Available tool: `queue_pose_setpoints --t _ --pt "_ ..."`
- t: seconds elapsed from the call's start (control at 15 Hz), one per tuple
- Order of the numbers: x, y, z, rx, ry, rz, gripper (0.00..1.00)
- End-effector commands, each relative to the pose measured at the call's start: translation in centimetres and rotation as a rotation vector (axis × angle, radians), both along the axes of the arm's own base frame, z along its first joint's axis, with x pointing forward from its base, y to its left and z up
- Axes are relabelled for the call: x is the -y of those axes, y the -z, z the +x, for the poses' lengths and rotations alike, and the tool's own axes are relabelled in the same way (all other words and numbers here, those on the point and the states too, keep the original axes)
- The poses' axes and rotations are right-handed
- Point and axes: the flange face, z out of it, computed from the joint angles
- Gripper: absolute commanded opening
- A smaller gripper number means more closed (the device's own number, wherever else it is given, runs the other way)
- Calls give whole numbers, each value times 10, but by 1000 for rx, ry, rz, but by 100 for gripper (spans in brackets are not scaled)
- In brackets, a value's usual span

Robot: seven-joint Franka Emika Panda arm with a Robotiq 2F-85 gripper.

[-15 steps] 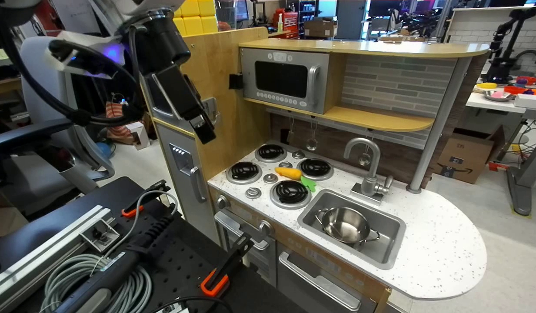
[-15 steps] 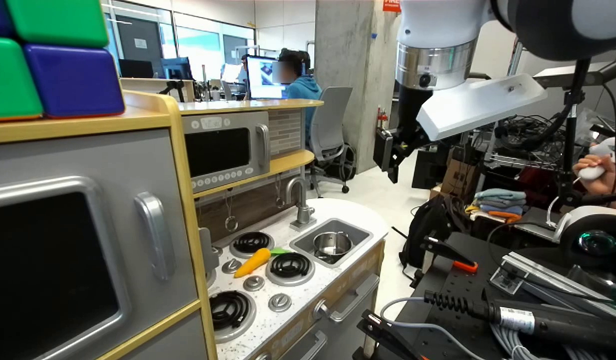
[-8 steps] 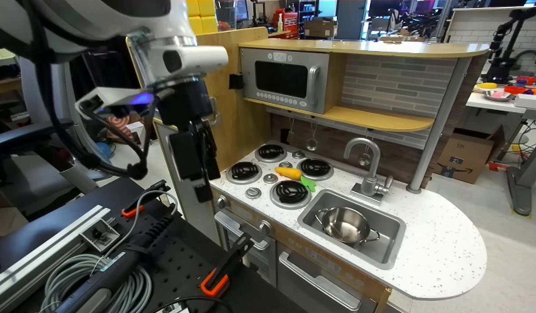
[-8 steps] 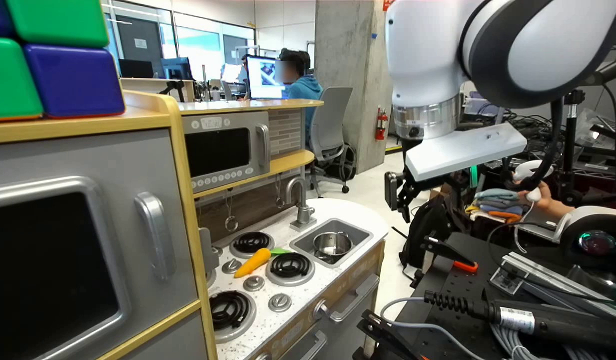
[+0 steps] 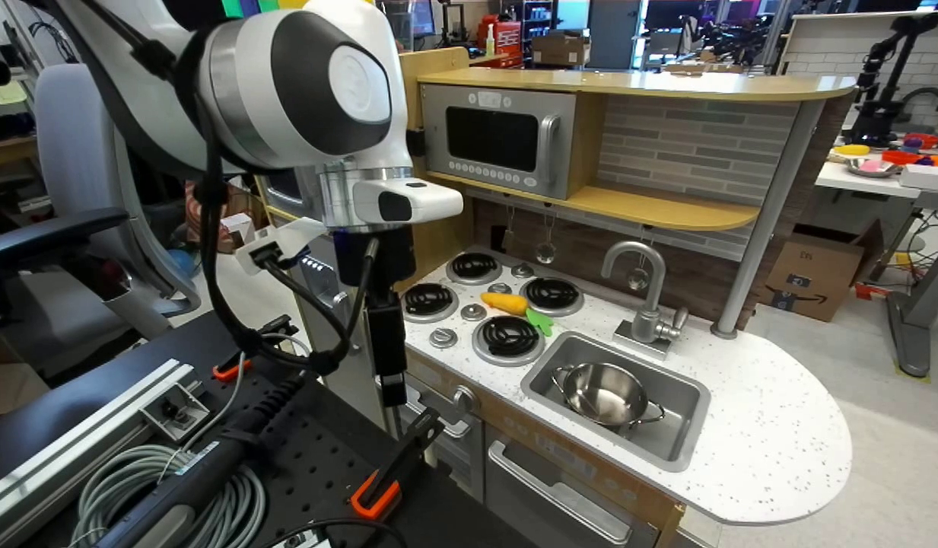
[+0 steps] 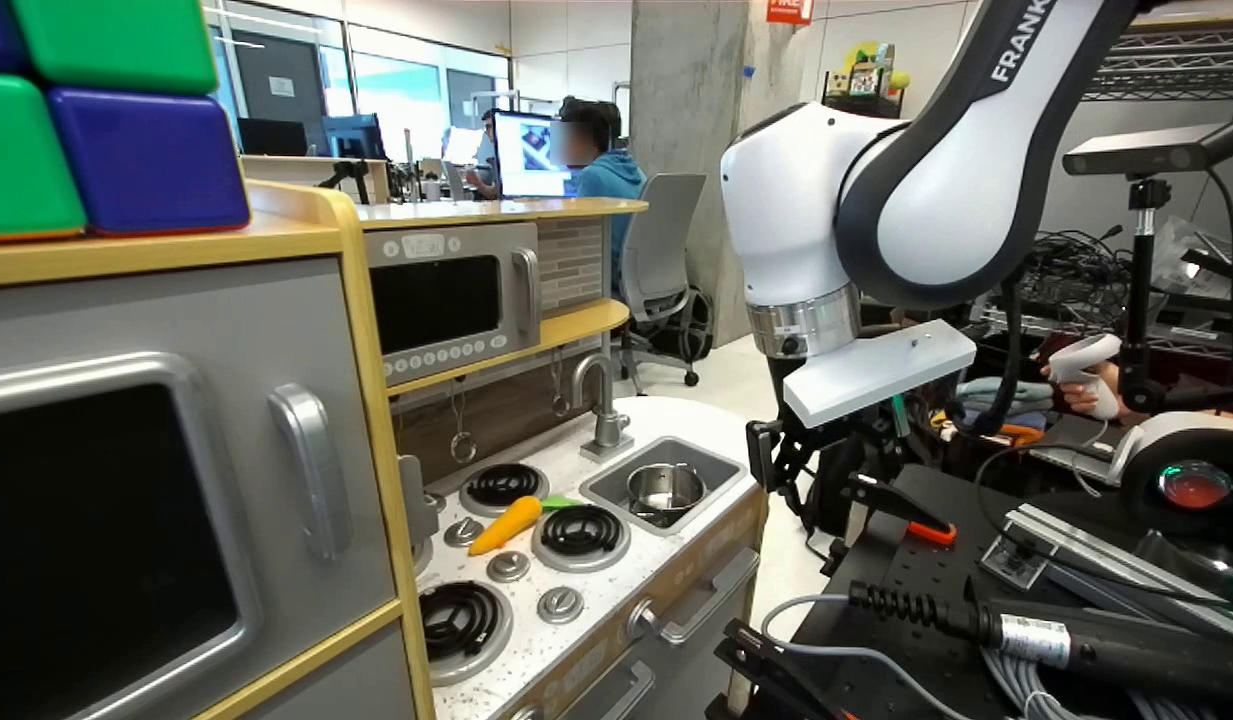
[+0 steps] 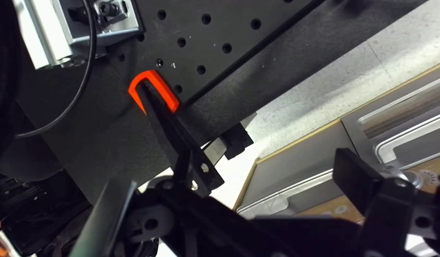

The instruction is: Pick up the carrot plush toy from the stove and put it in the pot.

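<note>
carrot plush toy on stove, pot in sink
in an exterior view, the carrot plush toy is laid between two burners; the sink is set to their right, before the faucet.

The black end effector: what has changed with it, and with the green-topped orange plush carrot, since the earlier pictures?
The black end effector has come down in both exterior views and, in an exterior view, shifted rightward. It is open; nothing was taken hold of or let go. The green-topped orange plush carrot stayed on the white speckled stove, and the small round steel pot in the grey rectangular sink.
</note>
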Motion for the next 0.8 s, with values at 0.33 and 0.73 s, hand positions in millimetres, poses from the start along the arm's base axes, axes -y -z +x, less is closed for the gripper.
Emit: queue_pose_setpoints --t 0.33,0.73 --pt "0 -2 2 2 -4 1 100" --pt "3 4 -7 21 -20 -7 100"
